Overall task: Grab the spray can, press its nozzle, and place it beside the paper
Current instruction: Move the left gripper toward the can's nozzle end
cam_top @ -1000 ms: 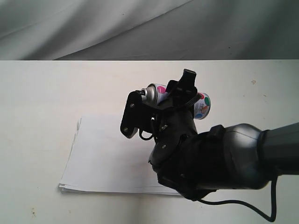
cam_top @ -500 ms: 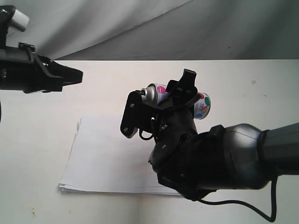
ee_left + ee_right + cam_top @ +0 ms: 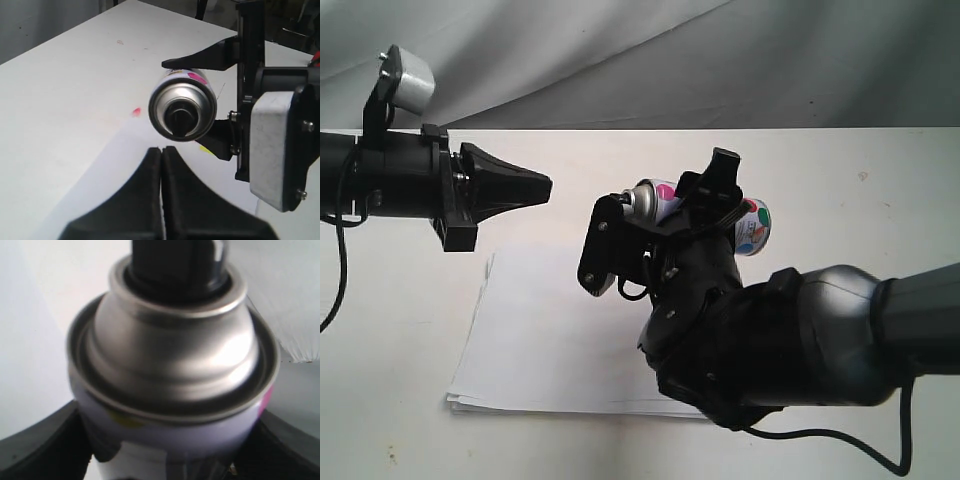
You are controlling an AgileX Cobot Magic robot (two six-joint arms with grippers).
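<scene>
The spray can (image 3: 655, 203) hangs on its side above the paper (image 3: 545, 330), silver domed top facing left, dotted label (image 3: 752, 226) to the right. My right gripper (image 3: 705, 212) is shut on its body; in the right wrist view the can (image 3: 170, 355) fills the frame, a dark finger (image 3: 35, 447) on each side. My left gripper (image 3: 546, 186) is shut, its pointed tip aimed at the can's top, a short gap away. In the left wrist view the closed fingertips (image 3: 161, 151) sit just short of the can's black nozzle (image 3: 182, 118). The paper (image 3: 95, 190) lies underneath.
The white table (image 3: 410, 270) runs back to a grey cloth backdrop (image 3: 620, 60). The bulky right arm (image 3: 790, 340) covers the paper's right part, with a black cable (image 3: 840, 436) trailing near the front edge. A pink mark (image 3: 136, 111) sits by the paper's edge.
The left arm has come in from the left and moved rightward, its shut tip now close to the can's top. The right gripper and can have held still.
</scene>
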